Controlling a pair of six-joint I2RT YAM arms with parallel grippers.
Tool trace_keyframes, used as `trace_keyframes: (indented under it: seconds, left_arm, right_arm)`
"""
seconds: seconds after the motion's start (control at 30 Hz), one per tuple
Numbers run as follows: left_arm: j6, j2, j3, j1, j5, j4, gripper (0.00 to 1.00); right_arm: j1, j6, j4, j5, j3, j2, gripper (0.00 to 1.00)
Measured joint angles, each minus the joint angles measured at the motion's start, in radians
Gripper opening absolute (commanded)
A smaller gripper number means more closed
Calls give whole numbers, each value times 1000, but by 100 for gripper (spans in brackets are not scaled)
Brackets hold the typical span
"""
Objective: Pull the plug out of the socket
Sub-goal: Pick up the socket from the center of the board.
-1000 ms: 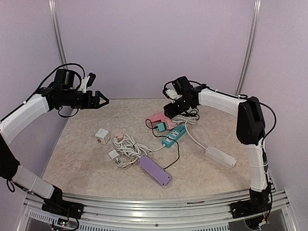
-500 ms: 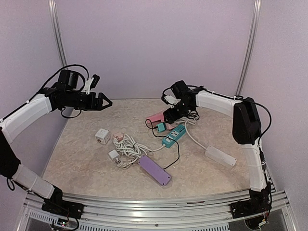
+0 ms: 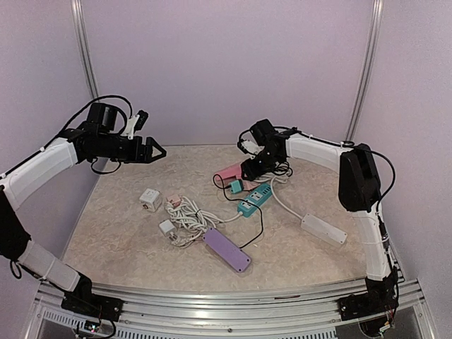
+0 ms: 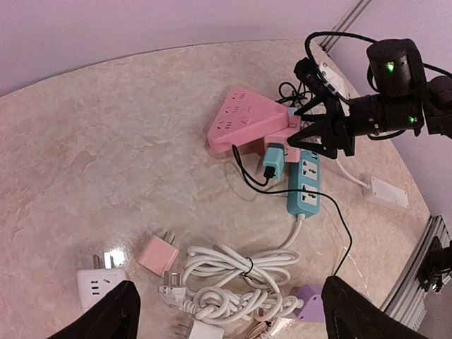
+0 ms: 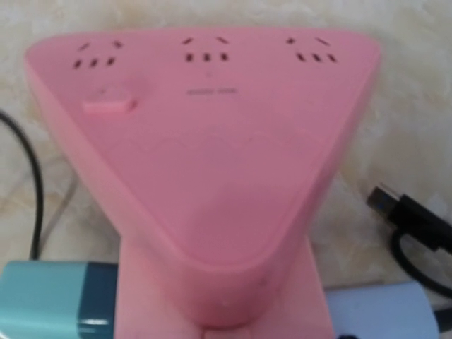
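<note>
Left spread, right partly closed: left tool (image 3: 160, 150) aloft | right tool (image 4: 296, 127) near teal plug (image 4: 272, 161) at pink triangular socket (image 4: 244, 120) | best: pinch plug squarely, pull straight out

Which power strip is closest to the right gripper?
The pink triangular power strip, right beside the right gripper. The teal power strip, purple power strip and white power strip are long bars lying farther away.
</note>
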Motion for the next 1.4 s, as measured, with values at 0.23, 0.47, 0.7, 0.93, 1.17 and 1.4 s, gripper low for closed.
trace_keyframes:
  seconds: [0.23, 0.47, 0.7, 0.93, 1.17, 1.4]
  left_arm:
    - [0, 4, 0, -4, -2, 0, 87]
    - [0, 4, 0, -13, -7, 0, 87]
    - [1, 4, -20, -43, 18, 22, 89]
    - [2, -11, -82, -135, 114, 93, 91]
    - [-31, -12, -97, -203, 169, 143, 87]
    - [-30, -14, -118, -245, 92, 172, 83]
  right_arm:
    - [-4, 40, 63, -25, -35, -8, 20]
    - [2, 104, 171, -42, -193, -100, 9]
    - [79, 177, 240, -13, -398, -298, 2]
    - [229, 229, 349, 148, -517, -482, 1]
    - [372, 272, 434, 318, -577, -528, 1]
    - [401, 283, 439, 394, -578, -528, 1]
